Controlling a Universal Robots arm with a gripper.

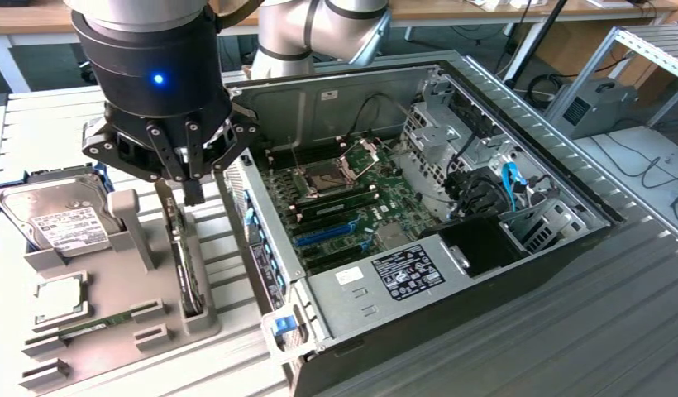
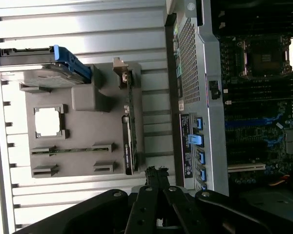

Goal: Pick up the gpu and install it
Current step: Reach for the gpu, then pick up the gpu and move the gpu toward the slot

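Ribbed grey counter, open computer case, gpu on edge in grey tray at its 9 o'clock in the exterior view, hand clenched, empty, just above gpu, wooden desks at 12 o'clock.

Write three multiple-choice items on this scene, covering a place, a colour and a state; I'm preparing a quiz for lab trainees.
1. Where is the gpu?
A) on edge in the grey holder
B) plugged in inside the computer case
C) flat on the floor

2. What colour is the caddy round the hard drive?
A) red
B) blue
C) yellow

3. The computer case is:
A) shut
B) open, motherboard exposed
C) upside down

Answers: 1 A, it stands in the holder's slot; 2 B, a blue frame edges the drive; 3 B, the motherboard lies in view.
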